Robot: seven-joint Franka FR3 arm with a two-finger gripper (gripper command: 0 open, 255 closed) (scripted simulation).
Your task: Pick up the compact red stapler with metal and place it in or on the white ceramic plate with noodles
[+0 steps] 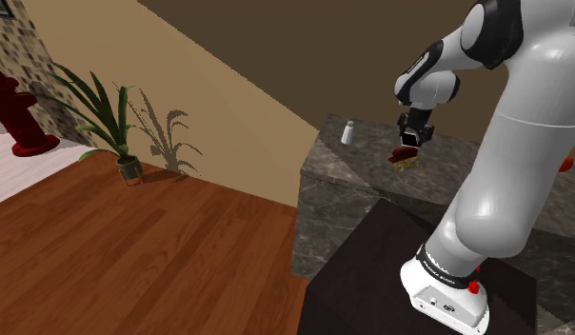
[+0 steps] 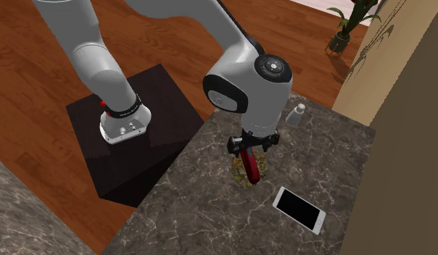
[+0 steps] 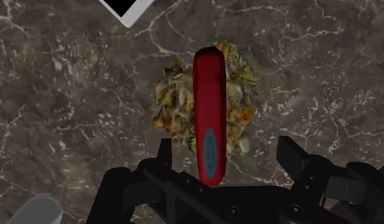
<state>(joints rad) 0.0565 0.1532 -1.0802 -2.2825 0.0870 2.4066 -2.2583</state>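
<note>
On marble counter (image 3: 70,95), atop noodle heap (image 3: 168,108): red stapler (image 3: 208,114) lying; fingers (image 3: 164,156) spread apart, gripping nothing.

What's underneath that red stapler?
Under the red stapler sits a lumpy yellow-brown heap of noodles, spread on the dark marbled counter. The stapler covers the heap's middle strip, and whatever lies beneath the noodles is hidden by them.

phone (image 3: 128,7): cut off by frame edge | shaker (image 3: 37,211): cut off at corner | noodles (image 3: 175,108): middle hidden under stapler (image 3: 208,95) | shoulder view: noodles too small to tell
</note>
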